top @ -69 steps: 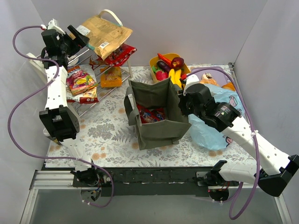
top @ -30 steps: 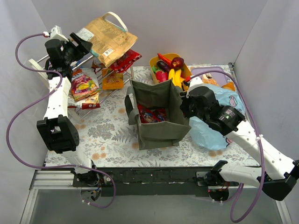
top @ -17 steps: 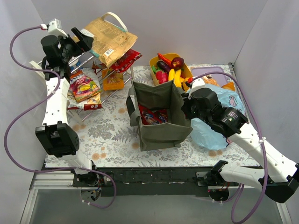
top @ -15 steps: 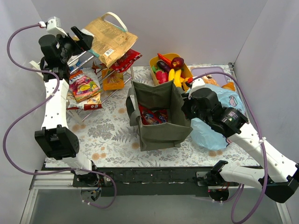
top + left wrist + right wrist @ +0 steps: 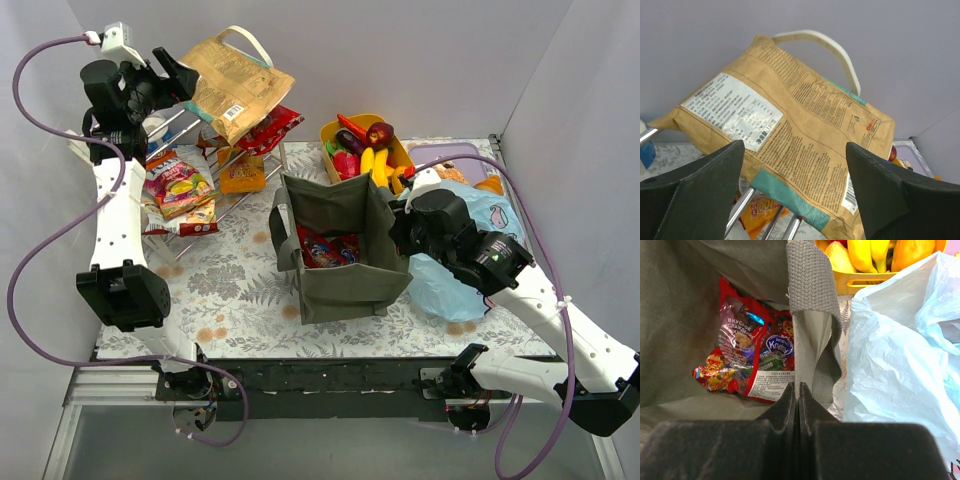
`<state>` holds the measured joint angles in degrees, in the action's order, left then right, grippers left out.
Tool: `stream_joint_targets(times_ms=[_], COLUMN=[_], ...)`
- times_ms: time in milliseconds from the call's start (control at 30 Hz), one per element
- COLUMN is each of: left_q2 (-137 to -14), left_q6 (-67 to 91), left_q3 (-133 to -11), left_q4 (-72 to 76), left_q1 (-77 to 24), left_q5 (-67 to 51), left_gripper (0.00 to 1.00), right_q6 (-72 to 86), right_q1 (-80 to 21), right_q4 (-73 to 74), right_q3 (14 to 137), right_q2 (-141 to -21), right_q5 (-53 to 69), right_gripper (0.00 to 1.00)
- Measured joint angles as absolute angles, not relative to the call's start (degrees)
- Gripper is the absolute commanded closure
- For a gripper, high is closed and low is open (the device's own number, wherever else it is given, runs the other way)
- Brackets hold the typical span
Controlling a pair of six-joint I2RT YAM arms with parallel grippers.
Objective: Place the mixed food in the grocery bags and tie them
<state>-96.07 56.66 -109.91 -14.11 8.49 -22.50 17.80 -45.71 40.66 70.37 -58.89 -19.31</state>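
Observation:
The tan paper packet (image 5: 232,80) lies tilted on top of the white wire rack (image 5: 190,125). My left gripper (image 5: 172,80) is open at its left edge. In the left wrist view the packet (image 5: 790,120) fills the space ahead of the open left gripper (image 5: 794,150). The olive-green tote (image 5: 340,260) stands open at the centre with a red snack packet (image 5: 325,247) inside. My right gripper (image 5: 400,222) is shut on the tote's right wall. The right wrist view shows the right gripper (image 5: 799,388) pinching the fabric by the strap (image 5: 807,285). The light-blue bag (image 5: 462,265) lies crumpled to the right.
A yellow tub (image 5: 330,133) behind the tote holds toy bananas (image 5: 375,165), a red pepper and an eggplant. Snack packets (image 5: 178,183) lie on the rack's lower shelves. A purple flat thing (image 5: 450,152) lies at the back right. Walls close in on both sides.
The tan packet has shifted right and tilted on the rack top. My left arm has risen and moved a little toward the back. The right gripper has kept its hold on the tote.

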Motion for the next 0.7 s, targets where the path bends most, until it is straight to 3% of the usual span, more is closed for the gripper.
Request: stream_joint_targets(times_ms=[700], left_q2=[-102.0], left_q6=[58.3], left_q3=[-113.6], left_q4=[-24.4], left_q1=[6.9], left_q5=[-16.2], left_gripper=[0.19], right_q6=[17.8], right_q1=[-45.7], right_q4=[40.6], right_q3=[70.3], right_q2=[-58.9], right_q5=[-19.0], right_gripper=[0.98])
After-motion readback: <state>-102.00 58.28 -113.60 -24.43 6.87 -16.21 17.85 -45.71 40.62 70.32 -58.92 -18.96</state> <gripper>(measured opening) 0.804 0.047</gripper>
